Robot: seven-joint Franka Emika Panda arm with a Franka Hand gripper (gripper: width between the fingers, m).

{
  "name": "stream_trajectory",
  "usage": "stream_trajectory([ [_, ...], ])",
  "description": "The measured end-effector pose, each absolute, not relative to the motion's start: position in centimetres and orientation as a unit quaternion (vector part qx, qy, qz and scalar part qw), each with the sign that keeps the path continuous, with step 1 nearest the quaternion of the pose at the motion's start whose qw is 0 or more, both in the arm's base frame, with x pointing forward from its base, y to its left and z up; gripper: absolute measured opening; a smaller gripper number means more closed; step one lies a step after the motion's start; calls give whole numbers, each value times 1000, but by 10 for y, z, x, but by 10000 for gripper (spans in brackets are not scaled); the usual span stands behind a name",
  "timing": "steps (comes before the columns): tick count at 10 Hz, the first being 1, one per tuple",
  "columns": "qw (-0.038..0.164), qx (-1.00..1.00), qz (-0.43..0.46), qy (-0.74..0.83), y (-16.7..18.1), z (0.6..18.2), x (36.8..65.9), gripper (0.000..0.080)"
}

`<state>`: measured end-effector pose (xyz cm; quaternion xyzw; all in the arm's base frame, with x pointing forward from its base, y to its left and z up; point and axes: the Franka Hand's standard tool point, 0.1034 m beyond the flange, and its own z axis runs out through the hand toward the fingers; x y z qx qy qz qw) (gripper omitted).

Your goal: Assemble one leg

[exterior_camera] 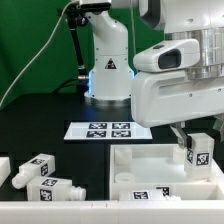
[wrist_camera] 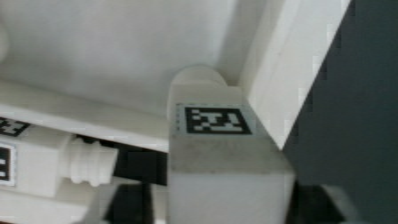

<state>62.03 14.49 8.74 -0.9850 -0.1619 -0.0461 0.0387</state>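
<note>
My gripper (exterior_camera: 197,148) is closing on a white leg (exterior_camera: 198,153) with a square tag. The leg stands upright over the right corner of the white tabletop (exterior_camera: 150,160) as the exterior view shows it. In the wrist view the leg (wrist_camera: 221,140) runs away from my gripper (wrist_camera: 226,208) between the dark fingers (wrist_camera: 135,204), with its far end against the tabletop's wall (wrist_camera: 267,40). I cannot tell whether its end sits in a corner hole.
Two loose legs (exterior_camera: 35,168) (exterior_camera: 57,187) lie at the exterior view's left and another (exterior_camera: 140,195) lies in front of the tabletop. One leg (wrist_camera: 63,160) shows beside the upright one. The marker board (exterior_camera: 103,129) lies behind, before the arm's base (exterior_camera: 108,70).
</note>
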Motion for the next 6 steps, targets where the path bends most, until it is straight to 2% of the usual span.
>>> stream_trajectory([
  [1, 39, -985, -46, -162, 145, 87, 620, 281],
  [5, 40, -989, -45, -136, 145, 87, 620, 281],
  [6, 44, -995, -42, -76, 144, 88, 621, 281],
])
